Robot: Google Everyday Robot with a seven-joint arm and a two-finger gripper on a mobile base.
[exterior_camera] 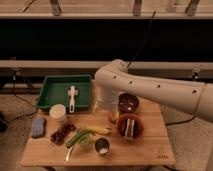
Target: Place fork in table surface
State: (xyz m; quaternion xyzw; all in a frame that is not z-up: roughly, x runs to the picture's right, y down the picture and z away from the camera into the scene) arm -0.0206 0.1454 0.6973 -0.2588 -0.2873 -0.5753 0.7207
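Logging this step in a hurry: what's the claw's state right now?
Claw: low under the arm, between the green tray and the dark bowl; open or closed cannot be told.

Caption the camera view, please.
Arm over the wooden table, gripper beside the green tray; fork lies by the cucumber.

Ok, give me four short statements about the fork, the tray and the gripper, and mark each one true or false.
1. The fork lies on the table surface, by the cucumber. True.
2. The white-handled tool lies on the bare wood. False: it is in the green tray.
3. The gripper hangs at the table's back, between the tray and the dark bowl. True.
4. The blue sponge is in the tray. False: it lies at the table's left end.
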